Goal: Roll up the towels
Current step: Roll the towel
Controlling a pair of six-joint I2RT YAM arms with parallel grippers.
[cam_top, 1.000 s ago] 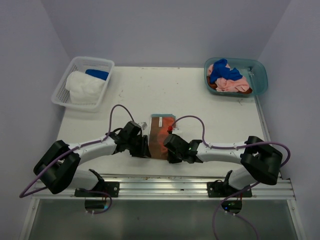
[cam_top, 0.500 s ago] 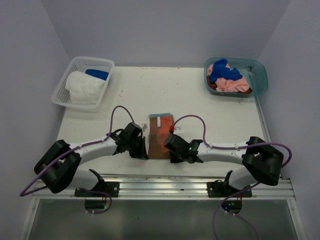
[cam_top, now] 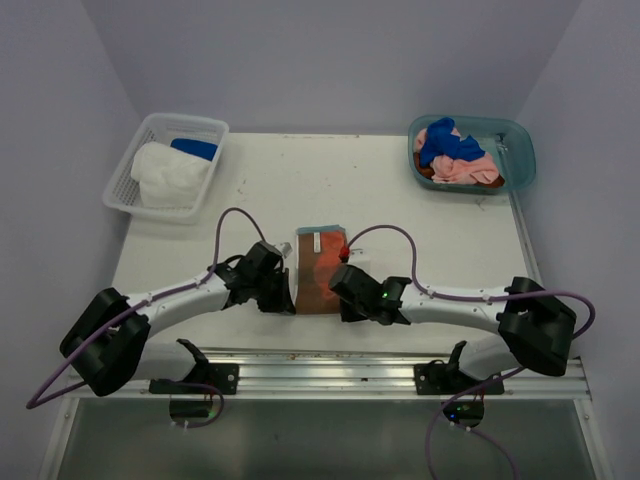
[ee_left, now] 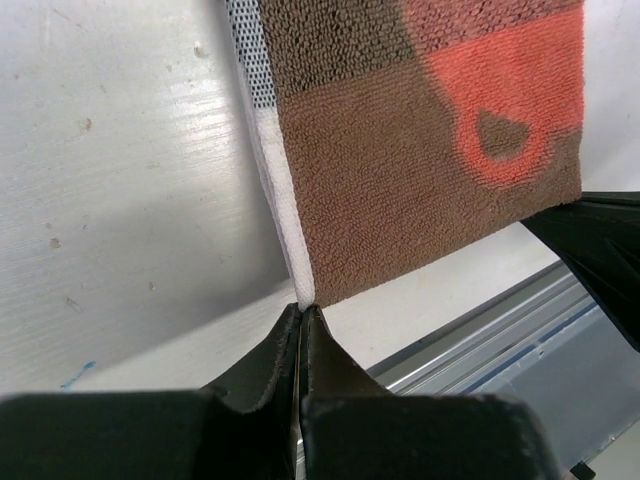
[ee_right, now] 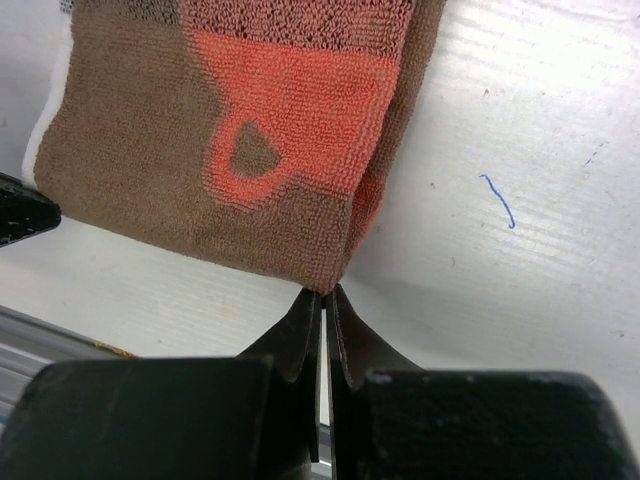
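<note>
**Both grippers pinched on the near corners of the brown towel**

- The brown towel [cam_top: 320, 272] lay flat on the table [cam_top: 300, 180], near-centre, between the two arms. Its long side ran near to far. It carried an orange cup pattern, and a pale strip showed at its far end
- The left gripper [ee_left: 303, 310] sat low at the towel's near-left corner. Its jaws were together, and the white-edged corner tip was caught between them
- The right gripper [ee_right: 325, 295] sat at the near-right corner. Its jaws were also together and pinched the corner tip
- Both corners sat close to the metal rail [cam_top: 320, 370] at the table's near edge. The rest of the towel was spread flat and unrolled
- Far left, a white mesh basket [cam_top: 120, 185] held a white towel [cam_top: 168, 172]. A blue towel [cam_top: 195, 148] lay on its far side
- Far right, a teal tub [cam_top: 520, 160] held a loose heap. A second blue towel [cam_top: 445, 140] lay over a pink towel [cam_top: 465, 168], with a bit of brown cloth at the tub's left edge
- A small blue pen mark [ee_right: 497, 200] showed on the table, right of the brown towel
</note>
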